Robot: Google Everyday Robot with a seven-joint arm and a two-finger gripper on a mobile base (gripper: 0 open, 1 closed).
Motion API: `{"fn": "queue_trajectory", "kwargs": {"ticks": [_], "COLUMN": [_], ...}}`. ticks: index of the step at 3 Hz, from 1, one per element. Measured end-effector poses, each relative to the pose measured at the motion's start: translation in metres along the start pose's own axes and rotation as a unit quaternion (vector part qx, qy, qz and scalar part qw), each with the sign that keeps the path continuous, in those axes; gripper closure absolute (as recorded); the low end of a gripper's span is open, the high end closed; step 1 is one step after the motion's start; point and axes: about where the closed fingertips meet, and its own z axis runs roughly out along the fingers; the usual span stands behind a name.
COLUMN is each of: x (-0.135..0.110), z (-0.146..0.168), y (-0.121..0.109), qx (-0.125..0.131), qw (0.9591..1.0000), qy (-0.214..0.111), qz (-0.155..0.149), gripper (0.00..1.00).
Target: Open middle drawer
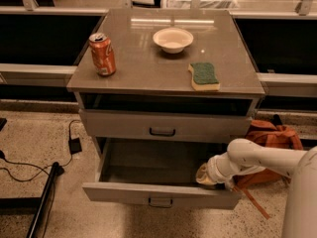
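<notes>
The middle drawer [124, 193] is the second grey front down and stands pulled far out, with its empty inside showing and its small dark bar handle [160, 201] centred on the front. My gripper [204, 175] comes in from the right on a white arm [257, 158]. It sits just inside the drawer's right front corner, behind the front panel. Its tips are hidden by the wrist and the drawer edge.
The drawer above [163, 125] is shut. An orange soda can [102, 54], a white bowl [173, 39] and a green sponge [204, 76] stand on the cabinet top [148, 68]. An orange bag [270, 135] lies right of the cabinet. Cables [29, 170] trail on the floor to the left.
</notes>
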Motion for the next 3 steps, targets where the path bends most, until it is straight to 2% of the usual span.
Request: {"fn": "queue_trajectory", "kwargs": {"ticks": [1, 3], "x": [-0.005, -0.005], "z": [0.006, 0.009], "y": [0.017, 0.052], "qx": [-0.032, -0.073], "qw": [0.9995, 0.9973], "qy": [-0.004, -0.003], "qz": [-0.004, -0.006], "gripper": [1.00, 1.00]}}
